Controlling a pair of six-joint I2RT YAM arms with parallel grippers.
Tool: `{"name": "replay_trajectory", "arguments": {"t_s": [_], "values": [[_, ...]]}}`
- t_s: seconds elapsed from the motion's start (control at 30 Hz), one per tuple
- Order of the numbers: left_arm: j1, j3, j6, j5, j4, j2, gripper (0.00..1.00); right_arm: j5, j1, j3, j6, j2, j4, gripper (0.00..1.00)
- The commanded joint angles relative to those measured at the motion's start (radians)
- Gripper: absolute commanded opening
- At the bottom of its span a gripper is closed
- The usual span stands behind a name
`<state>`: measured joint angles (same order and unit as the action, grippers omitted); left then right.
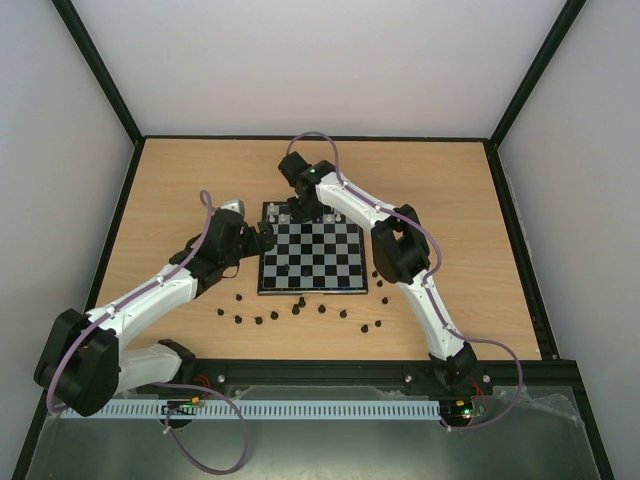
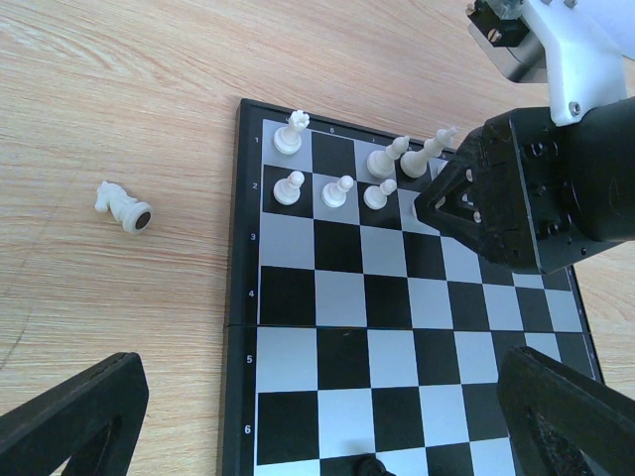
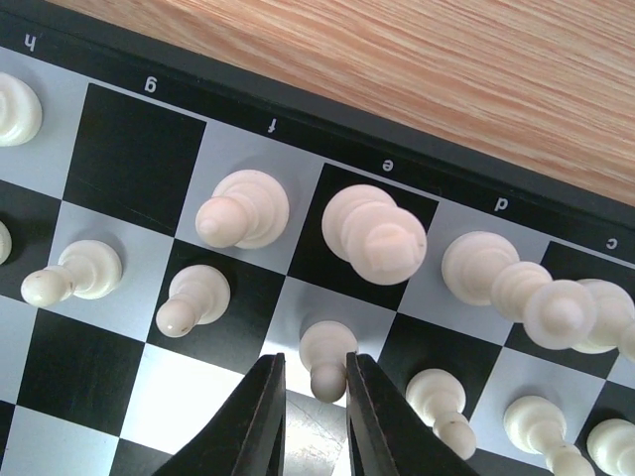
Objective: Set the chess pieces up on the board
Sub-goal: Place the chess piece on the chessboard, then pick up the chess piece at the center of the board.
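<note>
While the left claw (image 2: 317, 382) gapes wide beside the glossy checked board (image 2: 342, 297), the right claw (image 3: 316, 365) stands narrowly parted around a rounded cream pawn (image 3: 325, 349).

right side of board (image 2: 337, 297) hidden behind right gripper (image 2: 422, 203) in left wrist view, black piece (image 2: 369, 466) cut by bottom edge, white piece (image 3: 15, 104) cut at left edge of right wrist view, loose pieces (image 1: 322, 308) overhead too small to identify

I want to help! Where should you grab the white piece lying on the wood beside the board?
Grab the tipped white piece across its middle, coming from above. It lies on its side, dark base toward the board, so fingers fit either side.
</note>
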<state>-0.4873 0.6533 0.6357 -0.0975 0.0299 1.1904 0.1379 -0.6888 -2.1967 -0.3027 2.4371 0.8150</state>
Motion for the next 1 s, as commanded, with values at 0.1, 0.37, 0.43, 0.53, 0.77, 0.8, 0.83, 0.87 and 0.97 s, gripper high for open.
{"name": "replay_trajectory", "arguments": {"t_s": [0.1,0.37,0.43,0.53,0.77,0.8,0.83,0.87,0.97], "values": [[0.009,-0.015,-0.002,-0.005,-0.007,-0.02,0.99,-0.02,-0.005,-0.006,-0.003,-0.032,0.061,0.19],[0.009,-0.014,-0.001,-0.002,-0.006,-0.021,0.99,-0.056,-0.005,0.108,-0.004,-0.186,0.011,0.33],[0.009,-0.015,-0.001,-0.002,-0.005,-0.025,0.99,-0.073,-0.006,0.132,-0.005,-0.23,0.001,0.34],[0.009,-0.016,0.0,-0.001,-0.005,-0.03,0.99,-0.091,-0.006,0.171,-0.007,-0.327,-0.013,0.38],[0.009,-0.018,0.0,0.008,-0.008,-0.03,1.0,-0.079,-0.004,0.398,-0.013,-0.623,-0.122,0.62],[0.009,-0.018,0.0,0.008,-0.008,-0.032,0.99,-0.07,-0.005,0.424,-0.015,-0.653,-0.128,0.65],[0.009,-0.019,0.0,0.008,-0.008,-0.033,0.99,-0.06,-0.004,0.451,-0.019,-0.681,-0.133,0.68],[0.01,-0.019,0.0,0.007,-0.008,-0.035,0.99,-0.047,-0.004,0.483,-0.022,-0.713,-0.143,0.72],[0.01,-0.021,0.0,0.004,-0.012,-0.033,1.0,-0.012,0.006,0.62,-0.033,-0.83,-0.203,0.96]]}}
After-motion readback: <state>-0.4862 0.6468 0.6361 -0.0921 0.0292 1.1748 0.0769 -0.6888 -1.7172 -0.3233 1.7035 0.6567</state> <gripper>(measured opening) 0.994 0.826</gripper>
